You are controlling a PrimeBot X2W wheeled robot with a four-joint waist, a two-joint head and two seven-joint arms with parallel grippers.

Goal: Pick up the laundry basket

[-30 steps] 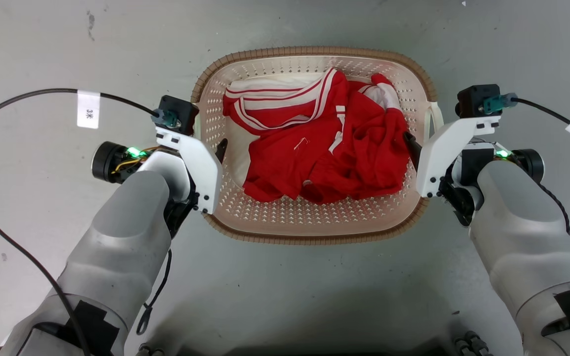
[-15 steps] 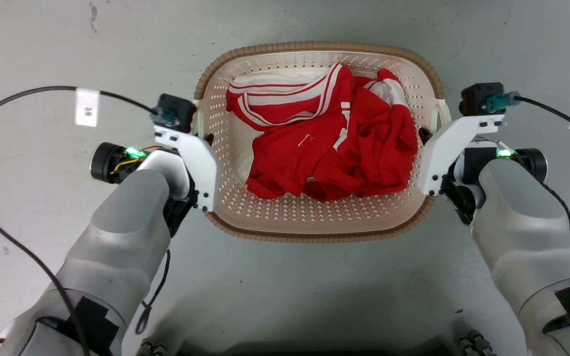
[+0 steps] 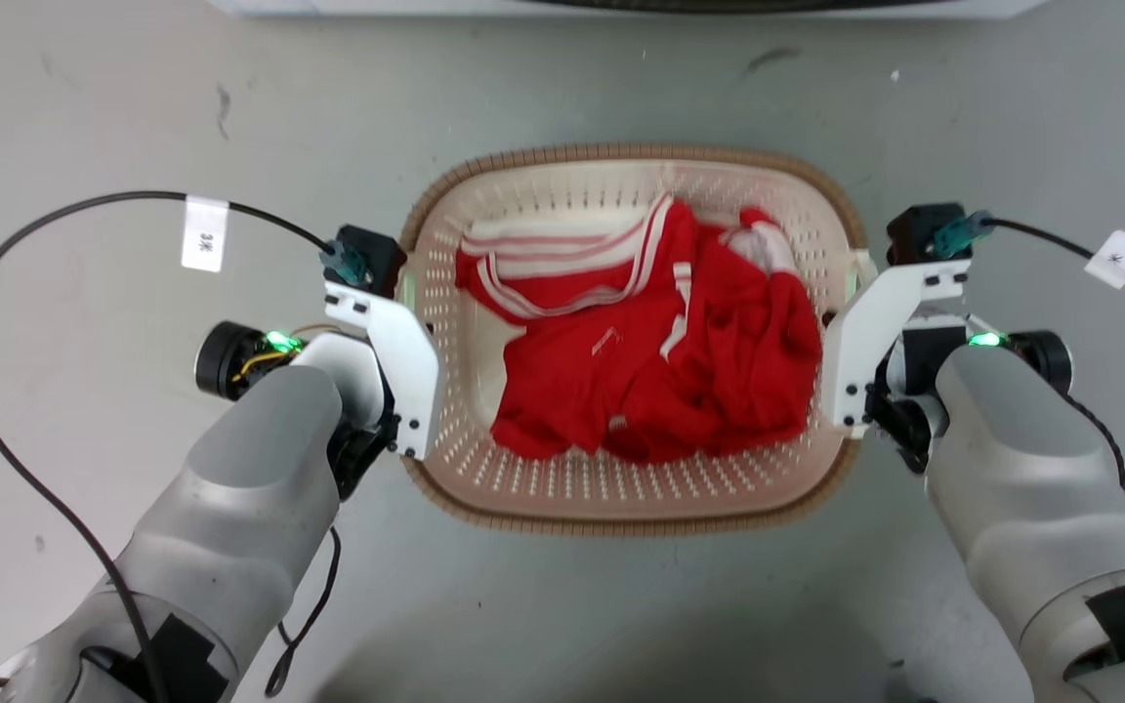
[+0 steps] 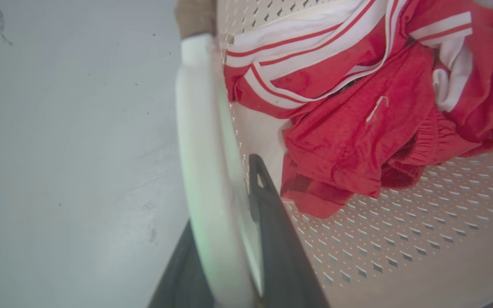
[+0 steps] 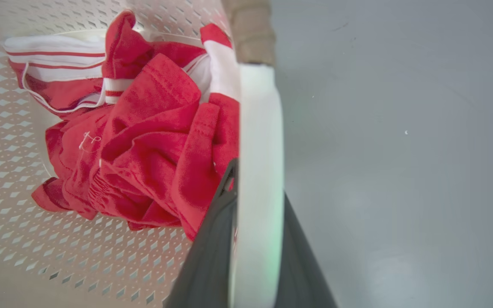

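White plastic handles (image 4: 199, 128) fill both sets of jaws: the left gripper (image 4: 223, 239) and right gripper (image 5: 257, 214) each clamp one side handle of the laundry basket (image 3: 621, 522), which spans the gap between them. The grasp looks made; next comes a level, matched raise. Just past the fingertips lies red-and-white sportswear (image 3: 641, 371), loose weight that may slide. Farther out is grey floor (image 3: 562, 615), and tagged cables (image 3: 204, 229) trail clear outside the wrists.

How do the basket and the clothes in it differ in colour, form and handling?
The basket is cream with a brown rim; the clothes are red with white stripes. The basket holds a rounded-rectangular shape; the clothes lie crumpled. The left tool and right tool grip the basket's handles, not the clothes. Both include white parts.
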